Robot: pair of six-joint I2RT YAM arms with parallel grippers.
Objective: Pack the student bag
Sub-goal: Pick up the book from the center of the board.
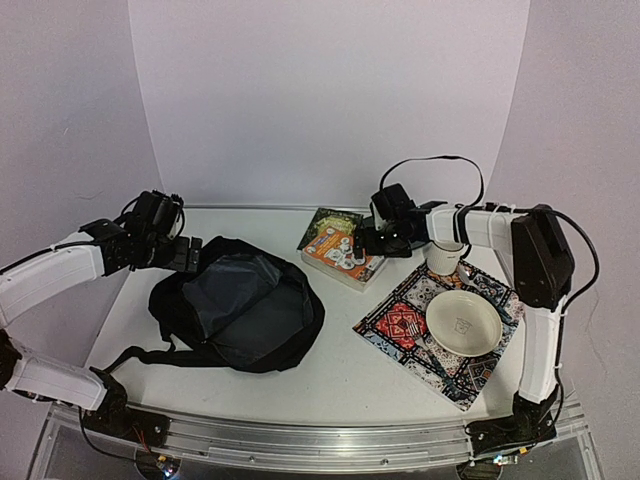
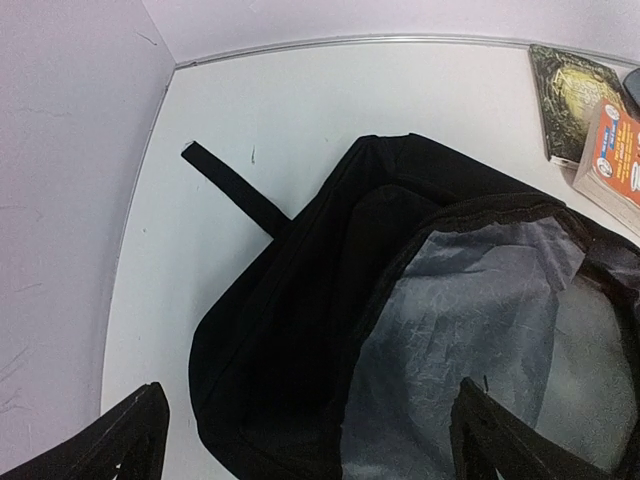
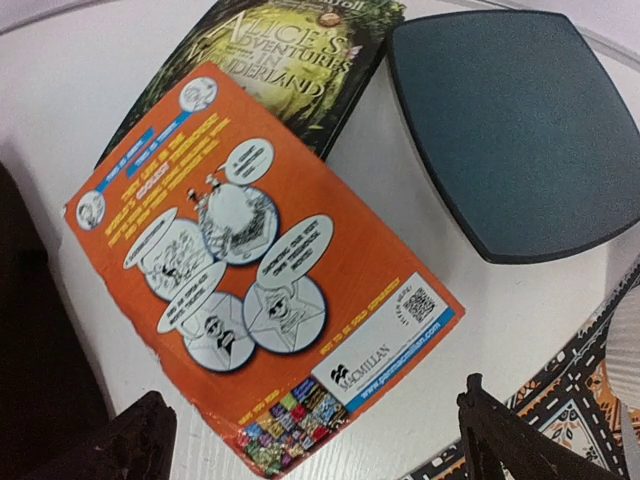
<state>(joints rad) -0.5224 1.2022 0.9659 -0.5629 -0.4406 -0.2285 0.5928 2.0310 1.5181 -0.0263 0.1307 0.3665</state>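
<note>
On the left half of the table point(image 1: 330, 375), the student bag point(image 1: 240, 305) lies flat with its mouth gaping. Its grey lining shows and its straps trail toward the near edge. Just to its right, an orange book point(image 3: 260, 270) rests partly over a dark green book point(image 3: 290, 50), with a flat teal pouch point(image 3: 515, 130) just beside them. The orange book sits straight beneath the right gripper point(image 1: 362, 240), whose fingers are spread wide with nothing between them. In the wrist view the book's long axis runs diagonally, upper left to lower right, slantwise across the gap between the fingers. The right arm folds leftward from its base and is clearly the nearer one to the books. The left gripper point(image 1: 188, 252), also spread and empty, hovers over the bag's far-left rim, its arm bent in from the left.
</note>
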